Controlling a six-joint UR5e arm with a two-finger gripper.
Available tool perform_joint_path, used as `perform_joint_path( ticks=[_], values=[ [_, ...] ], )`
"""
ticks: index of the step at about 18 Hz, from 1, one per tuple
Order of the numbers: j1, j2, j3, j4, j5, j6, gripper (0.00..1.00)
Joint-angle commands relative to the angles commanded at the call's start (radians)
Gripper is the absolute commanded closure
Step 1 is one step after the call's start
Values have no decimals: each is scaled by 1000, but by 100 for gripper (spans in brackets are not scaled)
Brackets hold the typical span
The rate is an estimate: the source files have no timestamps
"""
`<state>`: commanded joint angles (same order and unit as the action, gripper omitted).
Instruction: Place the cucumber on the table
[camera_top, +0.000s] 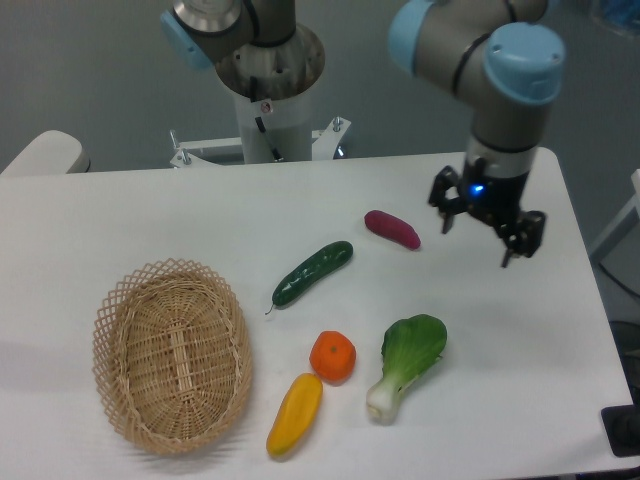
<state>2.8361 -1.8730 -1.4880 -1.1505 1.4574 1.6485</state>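
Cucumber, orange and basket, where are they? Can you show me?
cucumber (313, 272): fixed camera, middle of its body.
orange (333, 356): fixed camera, center of its top.
basket (172, 355): fixed camera, woven bottom inside.
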Motion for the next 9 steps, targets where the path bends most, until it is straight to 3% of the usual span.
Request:
perform_joint_path(
  ticks=[3, 7, 9],
  values=[
    [84, -12, 21, -6, -66, 150, 0],
    [149, -11, 15, -1, -57, 370, 0],
    [167, -9, 17, -1, -51, 408, 0]
  ],
)
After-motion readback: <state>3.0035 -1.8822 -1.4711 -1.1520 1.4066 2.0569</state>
